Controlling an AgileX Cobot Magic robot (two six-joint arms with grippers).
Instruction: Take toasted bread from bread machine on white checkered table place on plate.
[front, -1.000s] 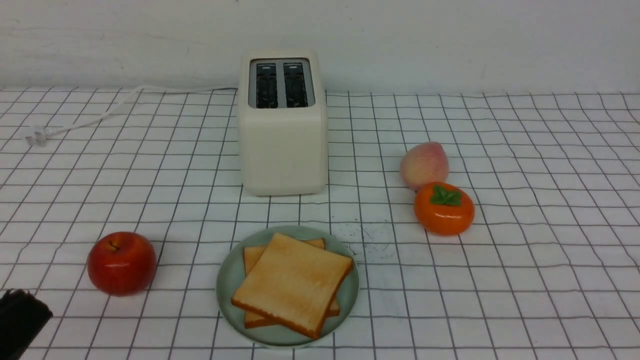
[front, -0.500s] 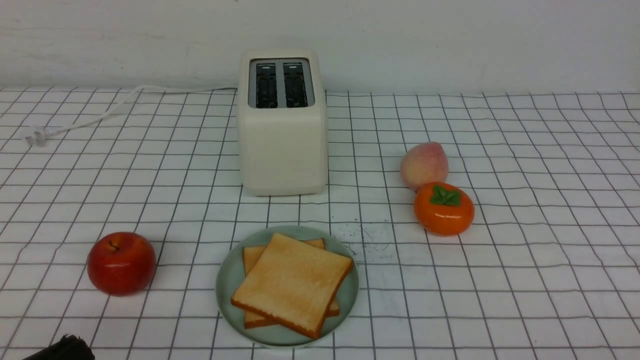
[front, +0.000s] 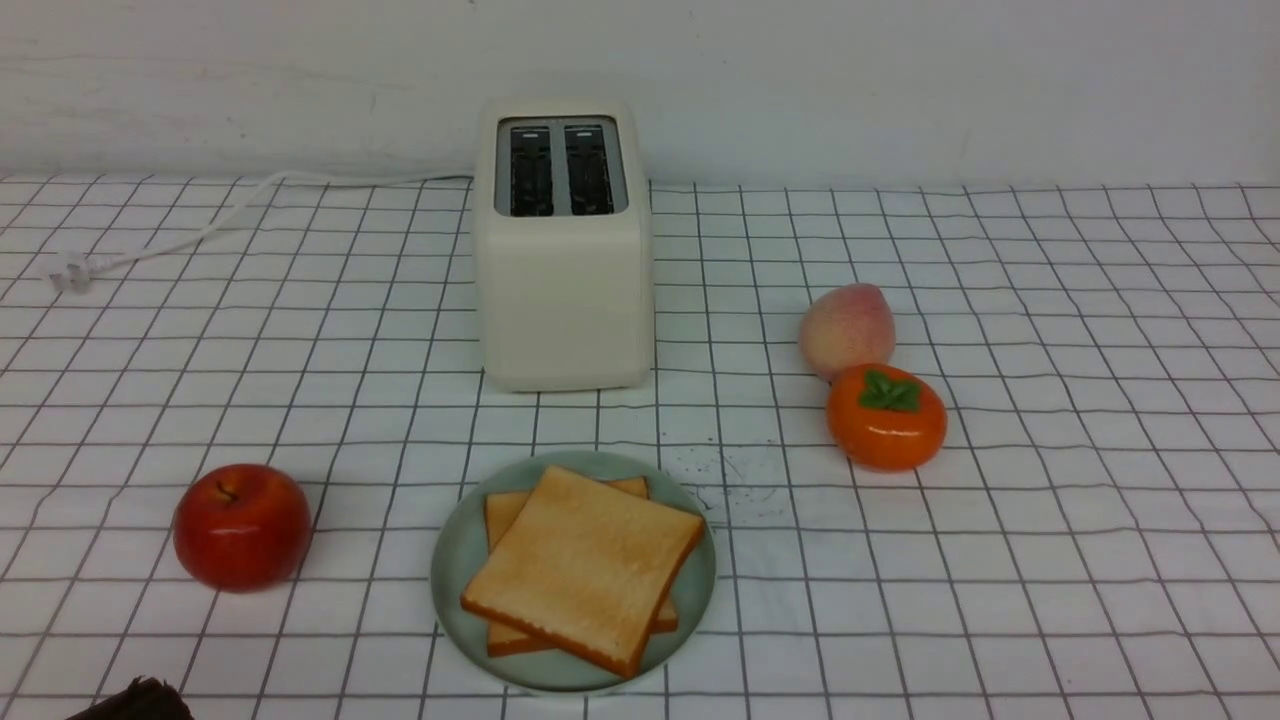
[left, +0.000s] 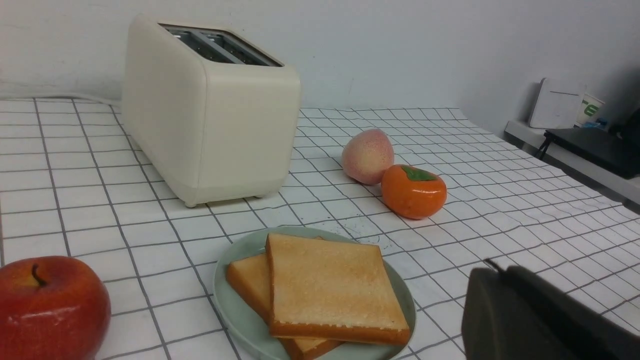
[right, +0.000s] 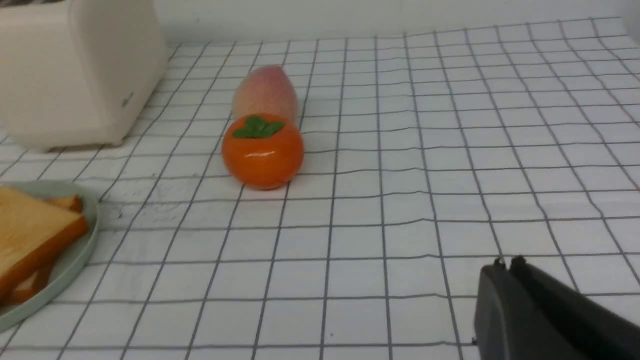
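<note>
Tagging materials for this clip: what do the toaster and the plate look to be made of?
Toaster: probably moulded plastic, satin finish, judging by its softly rounded, cream seamless-looking walls; painted metal is possible.
Plate: smooth, pale green, low-sheen; ceramic or plastic, the look leaves it open.

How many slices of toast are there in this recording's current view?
2: one toast slice lies on top, turned at an angle; the other slice lies beneath it, partly covered, both on the plate. None shows in the toaster's slots.
</note>
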